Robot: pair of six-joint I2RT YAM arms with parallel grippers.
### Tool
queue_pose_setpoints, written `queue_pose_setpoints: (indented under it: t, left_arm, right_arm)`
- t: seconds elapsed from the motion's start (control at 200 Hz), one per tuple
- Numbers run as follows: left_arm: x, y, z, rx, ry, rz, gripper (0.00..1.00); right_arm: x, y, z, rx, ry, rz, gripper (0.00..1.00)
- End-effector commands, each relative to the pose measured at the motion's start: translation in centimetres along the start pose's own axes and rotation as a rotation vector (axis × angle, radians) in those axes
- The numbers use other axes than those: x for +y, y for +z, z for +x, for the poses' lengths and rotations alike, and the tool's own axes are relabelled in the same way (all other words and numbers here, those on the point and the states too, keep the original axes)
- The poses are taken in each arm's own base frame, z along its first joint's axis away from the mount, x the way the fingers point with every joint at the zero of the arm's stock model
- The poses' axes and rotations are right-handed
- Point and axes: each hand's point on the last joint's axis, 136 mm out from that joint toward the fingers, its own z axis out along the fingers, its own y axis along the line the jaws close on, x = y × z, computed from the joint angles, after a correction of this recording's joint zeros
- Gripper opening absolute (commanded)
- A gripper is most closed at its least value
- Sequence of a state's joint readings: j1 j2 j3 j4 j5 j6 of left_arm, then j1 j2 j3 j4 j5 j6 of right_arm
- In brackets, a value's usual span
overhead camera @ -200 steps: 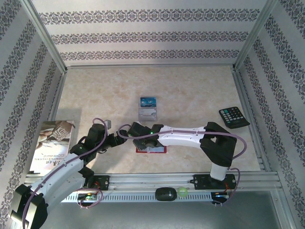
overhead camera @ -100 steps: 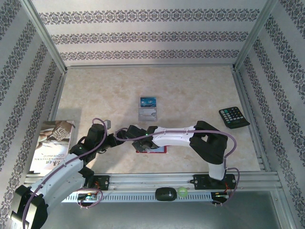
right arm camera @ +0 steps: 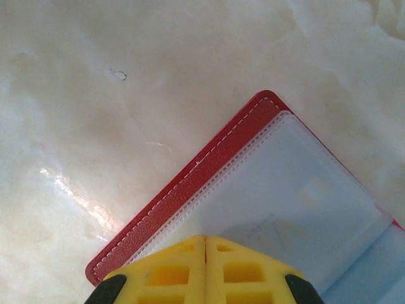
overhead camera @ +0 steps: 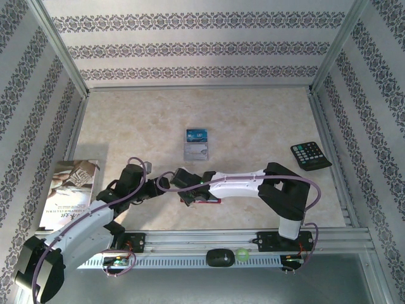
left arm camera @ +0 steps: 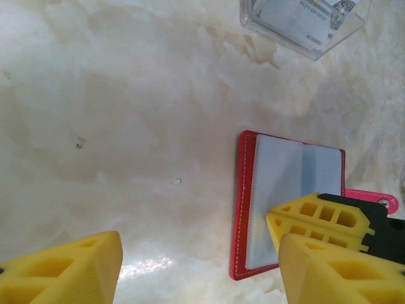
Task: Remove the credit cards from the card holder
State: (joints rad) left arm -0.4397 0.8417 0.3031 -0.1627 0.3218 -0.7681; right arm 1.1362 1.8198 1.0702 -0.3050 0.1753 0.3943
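Top external: card holder lies open by the table's near edge.
Right gripper is closed, tips on its clear sleeve; left gripper is wide beside it. Blue card and silver card lie mid-table.

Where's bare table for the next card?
Bare: the far table behind the blue card and silver card, and the stretch between them and the calculator. Crowded: near centre, where the left gripper and right gripper meet at the red wallet; the booklet fills the near left.
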Motion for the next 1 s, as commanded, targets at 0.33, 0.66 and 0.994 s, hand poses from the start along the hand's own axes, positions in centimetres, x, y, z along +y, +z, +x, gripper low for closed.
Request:
queue_pose_setpoints:
  t: [0.33,0.66,0.994]
  left_arm:
    - [-0.9,-1.7,-1.8,-0.095,0.057,-0.01,0.84]
    - [-1.0,-1.7,-1.6,-0.084,0.067,0.002,0.81]
    - [-2.7,-0.2,-0.4,-0.02,0.095,0.054,0.58]
  right_arm:
    - [0.1,-1.5,-0.1,0.018,0.003,0.045,0.37]
    - [0.0,0.8,2.2,0.104,-0.003,0.076,0.28]
    - [0.6,-0.8,-0.1,-0.055,0.031,-0.034,0.0]
